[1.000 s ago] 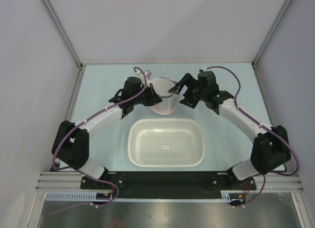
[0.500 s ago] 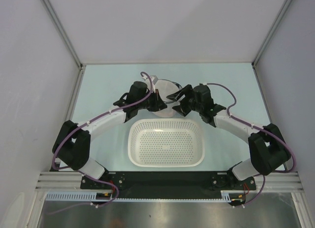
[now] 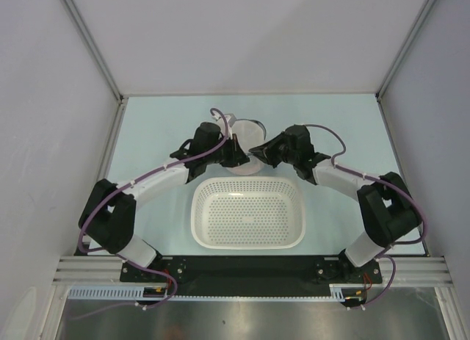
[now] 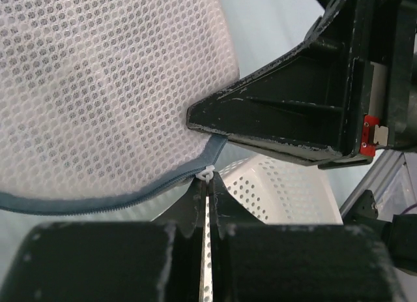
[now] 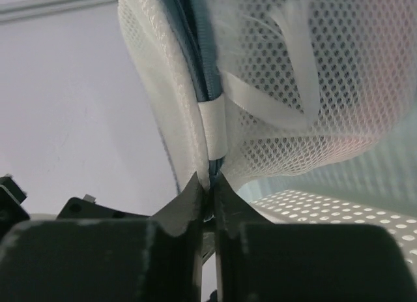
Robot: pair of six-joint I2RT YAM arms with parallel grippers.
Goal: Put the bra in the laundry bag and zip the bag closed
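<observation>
The laundry bag, a white mesh pouch with a blue-grey zip, hangs just beyond the basket between both grippers. My left gripper is shut on the small white zip pull at the bag's lower rim. My right gripper is shut on the bag's rim seam, where a white fabric tab crosses the zip. In the left wrist view a black finger of the right gripper lies against the mesh. The bra cannot be made out; only a white strap shows through the mesh.
A white perforated plastic basket sits on the pale table just near of the bag, between the two arms. Its holed wall shows below the bag in both wrist views. Grey enclosure walls stand on three sides.
My right gripper swung left to the bag and shut on its rim seam. The left arm drew the bag slightly nearer the basket, keeping its hold on the zip pull.
</observation>
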